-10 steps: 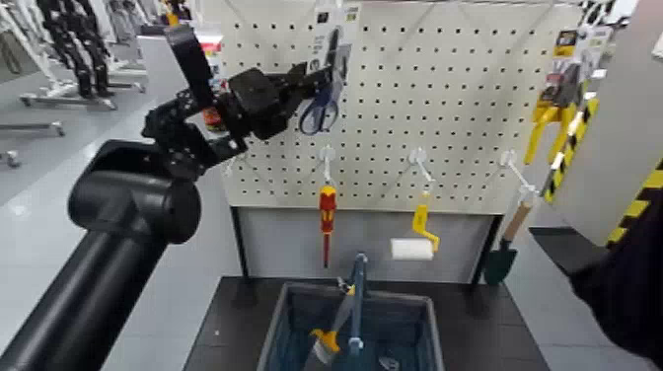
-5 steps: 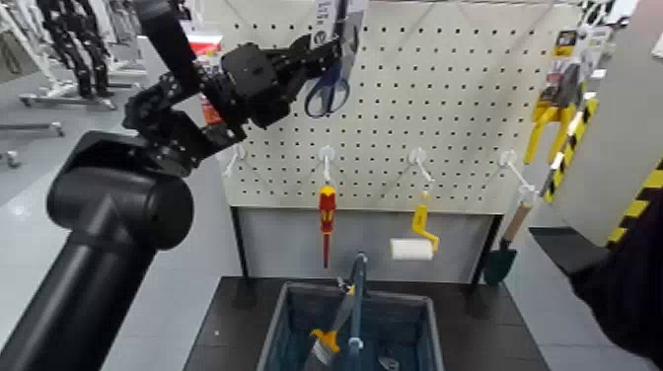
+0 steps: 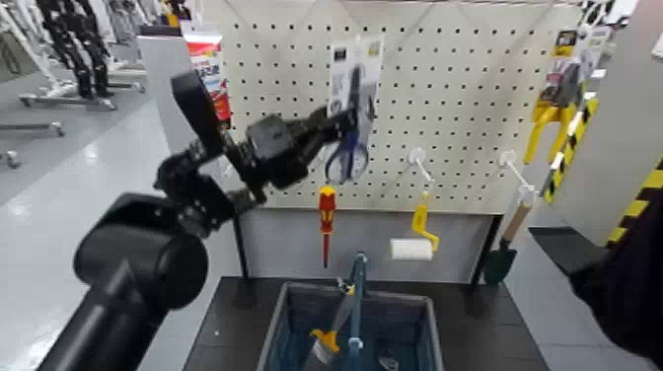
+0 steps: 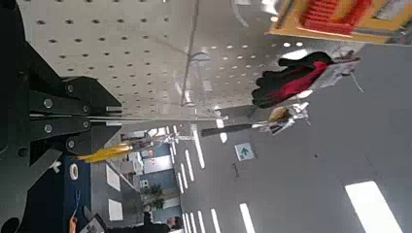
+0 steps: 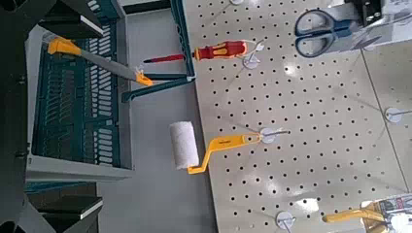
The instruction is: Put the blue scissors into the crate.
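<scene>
The blue scissors (image 3: 347, 158), on their tall white card, hang in the air in front of the pegboard (image 3: 464, 89), off any hook. My left gripper (image 3: 338, 122) is shut on the card's left edge, just above the blue handles. The scissors also show in the right wrist view (image 5: 326, 29). The crate (image 3: 296, 326) stands on the black table straight below the scissors, with its upright centre handle (image 3: 357, 291). It also shows in the right wrist view (image 5: 78, 116). My right arm (image 3: 631, 286) waits at the right edge, its gripper open and empty.
A red-and-yellow screwdriver (image 3: 327, 212), a yellow paint roller (image 3: 418, 235) and a trowel (image 3: 505, 252) hang on the pegboard, the trowel at its right end. A yellow-handled brush (image 3: 326, 343) lies in the crate. Yellow tools (image 3: 548, 123) hang at the right.
My left gripper carried the scissors' card to the right, away from the board. The right arm has not moved.
</scene>
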